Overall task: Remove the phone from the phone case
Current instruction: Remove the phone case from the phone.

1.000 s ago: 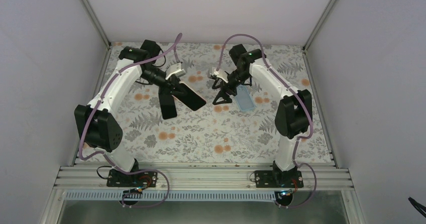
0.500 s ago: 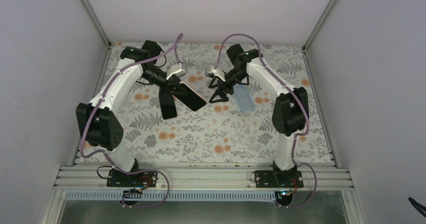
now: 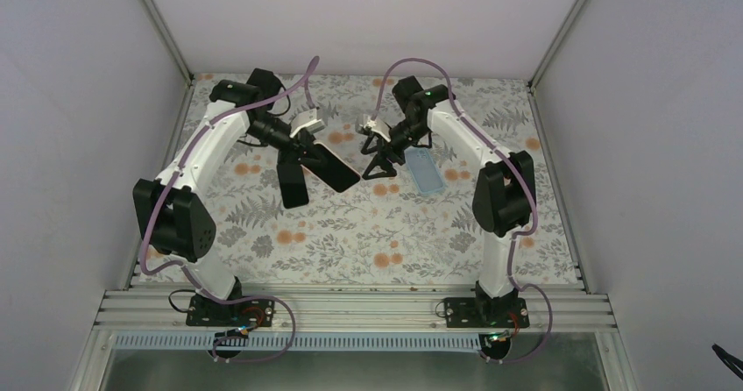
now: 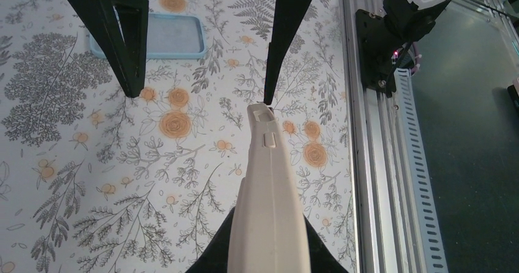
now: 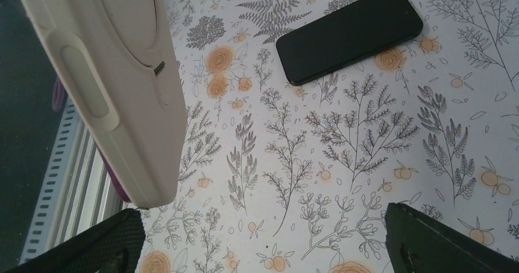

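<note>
White arms angle inward, only the right gripper spread above the table

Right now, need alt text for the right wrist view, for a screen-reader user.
A black phone lies flat and bare, out of its case, on the floral tablecloth near the top of the frame. The right gripper is open and empty, only its dark fingertips showing in the bottom corners, with a beige phone case filling the left side.

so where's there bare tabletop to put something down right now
The near half of the table, between the arm bases and the phone, is bare. So is the far strip along the back wall. It is crowded mid-table: left gripper and phone, right gripper and blue case sit close together.
</note>
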`<state>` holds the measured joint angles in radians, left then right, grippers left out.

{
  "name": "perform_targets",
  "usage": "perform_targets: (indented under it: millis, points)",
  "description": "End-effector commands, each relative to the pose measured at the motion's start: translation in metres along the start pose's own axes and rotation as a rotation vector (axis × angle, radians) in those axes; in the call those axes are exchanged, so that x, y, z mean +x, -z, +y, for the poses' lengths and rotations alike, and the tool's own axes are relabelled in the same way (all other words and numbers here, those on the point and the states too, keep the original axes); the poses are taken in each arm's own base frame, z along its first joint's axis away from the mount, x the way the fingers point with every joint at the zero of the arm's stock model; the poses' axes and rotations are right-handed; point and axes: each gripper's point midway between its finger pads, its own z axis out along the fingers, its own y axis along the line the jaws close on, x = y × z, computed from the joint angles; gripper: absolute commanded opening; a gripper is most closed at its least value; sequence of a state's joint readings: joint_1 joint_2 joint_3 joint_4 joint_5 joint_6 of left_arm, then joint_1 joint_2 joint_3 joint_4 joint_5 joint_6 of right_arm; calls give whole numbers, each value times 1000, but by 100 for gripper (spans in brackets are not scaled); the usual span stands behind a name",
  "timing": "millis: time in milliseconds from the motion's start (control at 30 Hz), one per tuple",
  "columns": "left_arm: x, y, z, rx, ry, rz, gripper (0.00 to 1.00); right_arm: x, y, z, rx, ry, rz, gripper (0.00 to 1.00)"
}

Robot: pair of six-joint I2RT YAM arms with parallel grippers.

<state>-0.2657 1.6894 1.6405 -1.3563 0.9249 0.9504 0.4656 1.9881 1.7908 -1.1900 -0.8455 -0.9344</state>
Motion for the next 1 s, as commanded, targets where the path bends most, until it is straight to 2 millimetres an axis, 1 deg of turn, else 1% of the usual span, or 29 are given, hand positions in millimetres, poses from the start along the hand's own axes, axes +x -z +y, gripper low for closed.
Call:
perform_targets:
  millis: [0, 300, 467, 567, 733, 867, 967]
  points:
    - [-18, 5, -4, 25, -33, -66, 2, -5, -7, 2, -37, -5, -22, 96]
    - [-19, 5, -4, 29, -30, -71, 2, -5, -9, 2, -40, -9, -23, 95]
    - [-19, 5, -4, 31, -28, -73, 2, -6, -10, -3, -30, -13, -25, 95]
    - [-21, 6, -6, 34, -33, -83, 2, -6, -11, -11, 2, -15, -19, 94]
    - [-24, 7, -10, 45, -34, -101, 2, -5, -14, -35, 92, -47, -5, 93]
    - [-28, 8, -14, 58, -38, -120, 2, -14, -11, -53, 171, -52, -18, 94]
    - [-31, 10, -18, 65, -50, -138, 2, -22, -7, -60, 199, -54, -39, 95]
